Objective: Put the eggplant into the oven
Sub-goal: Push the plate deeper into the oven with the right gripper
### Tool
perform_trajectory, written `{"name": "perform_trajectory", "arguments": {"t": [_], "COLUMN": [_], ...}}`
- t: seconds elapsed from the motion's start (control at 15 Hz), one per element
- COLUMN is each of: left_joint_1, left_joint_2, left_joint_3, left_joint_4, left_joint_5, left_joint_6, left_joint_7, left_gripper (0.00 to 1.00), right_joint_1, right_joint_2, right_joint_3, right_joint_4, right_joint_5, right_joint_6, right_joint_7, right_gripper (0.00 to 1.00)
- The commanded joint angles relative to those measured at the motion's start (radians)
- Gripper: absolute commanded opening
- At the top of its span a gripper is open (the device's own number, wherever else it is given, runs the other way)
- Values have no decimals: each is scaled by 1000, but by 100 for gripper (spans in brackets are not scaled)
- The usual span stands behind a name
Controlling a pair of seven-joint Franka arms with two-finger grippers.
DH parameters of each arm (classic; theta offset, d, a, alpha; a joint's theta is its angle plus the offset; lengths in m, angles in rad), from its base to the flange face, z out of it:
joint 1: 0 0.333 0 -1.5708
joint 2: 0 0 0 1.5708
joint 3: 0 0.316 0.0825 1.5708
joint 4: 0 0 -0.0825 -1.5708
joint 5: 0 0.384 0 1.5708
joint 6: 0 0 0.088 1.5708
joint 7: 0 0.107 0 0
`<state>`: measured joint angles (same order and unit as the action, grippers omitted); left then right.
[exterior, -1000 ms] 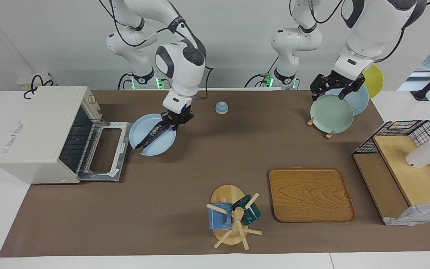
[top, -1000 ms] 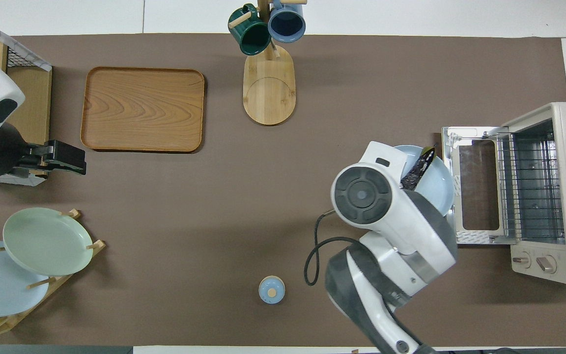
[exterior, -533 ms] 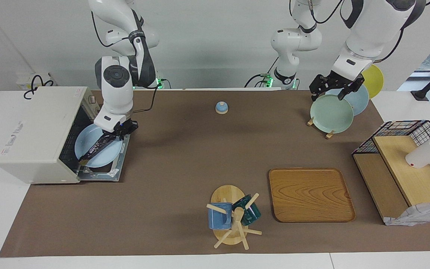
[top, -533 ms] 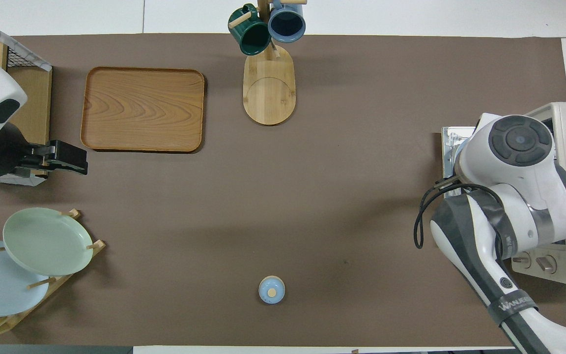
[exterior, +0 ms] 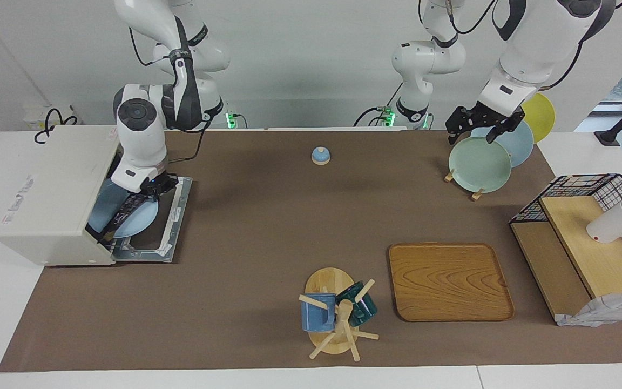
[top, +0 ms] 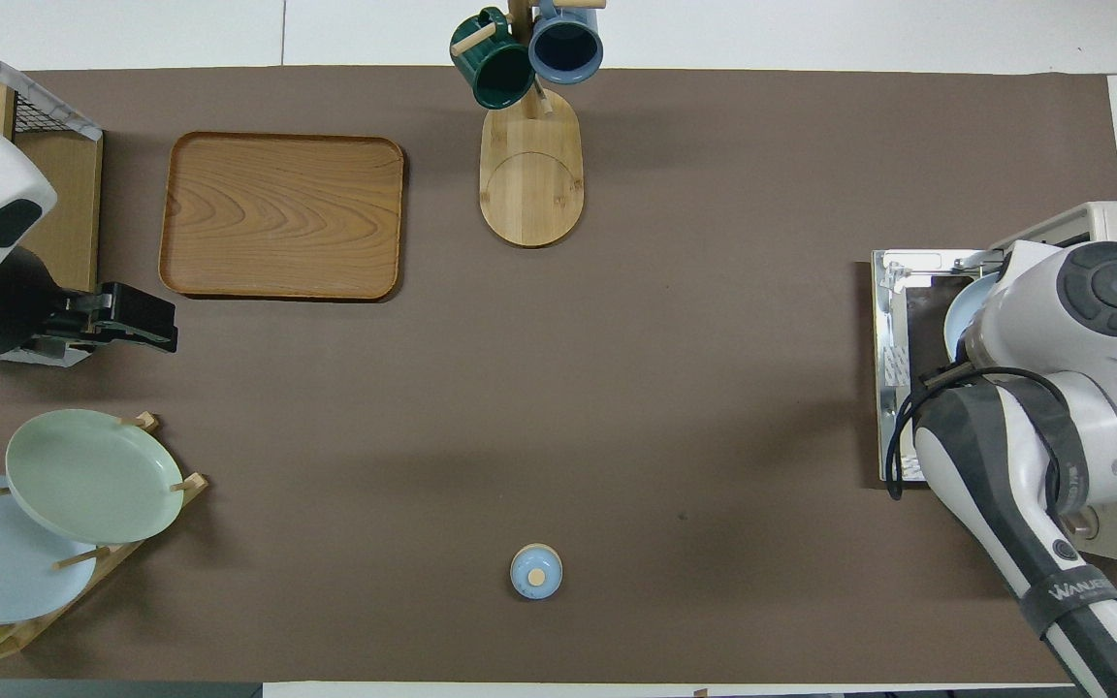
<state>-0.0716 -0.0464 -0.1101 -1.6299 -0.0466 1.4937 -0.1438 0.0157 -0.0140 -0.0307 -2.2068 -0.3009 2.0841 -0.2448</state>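
From my remote seat, only the facing view shows the eggplant [exterior: 126,212]: long, slim, glossy dark, lying slantwise on a round pale blue plate [exterior: 135,222] that sits halfway into the mouth of the oven [exterior: 46,189], over the dropped glass door [exterior: 173,216]. Overhead, the right arm's white shell covers all that; I just get a sliver of plate rim and the door's metal frame. The right gripper [exterior: 151,188] is clamped together at the plate's edge, right at the eggplant's upper end, though I can't tell whether it pinches the plate, the eggplant or both. The boxy cream oven sits at the right arm's end of the table. The left gripper [exterior: 481,127] waits beside the matte green plate [exterior: 478,165] in the wooden rack, fingers apart.
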Motion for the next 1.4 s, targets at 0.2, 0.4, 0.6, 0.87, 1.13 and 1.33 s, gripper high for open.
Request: {"name": "perform_trajectory", "arguments": {"t": [0.2,0.4,0.6,0.87,1.13,1.33], "left_joint_1": [1,12,15,16,25,30], "left_joint_2": [0,-3,-3,-7,-12,-12], "left_joint_3": [4,3,0,3,3,3], "left_joint_4": [10,8,8,7,4,4], "left_joint_5": [-12,-12,-10,-10,-7,-7], "left_joint_6": [-21,-23,-23,-18,-20,-18], "left_joint_7": [3,3,1,6,4,4], "left_gripper": [100,100,100,100,100,100], "right_joint_1": [-43,-71,-77,-74,-63,-60], "right_joint_2": [-43,-43,-41,-41,-38,-35], "right_joint_3": [14,12,12,14,15,50], "right_joint_4": [-54,-54,-54,-56,-24,36], "right_joint_5": [-3,-3,-1,0,51,100], "right_joint_6": [-10,-3,7,4,-36,-100], "right_joint_7": [-42,-68,-91,-90,-93,-83], "right_gripper": [0,0,2,27,35,35]}}
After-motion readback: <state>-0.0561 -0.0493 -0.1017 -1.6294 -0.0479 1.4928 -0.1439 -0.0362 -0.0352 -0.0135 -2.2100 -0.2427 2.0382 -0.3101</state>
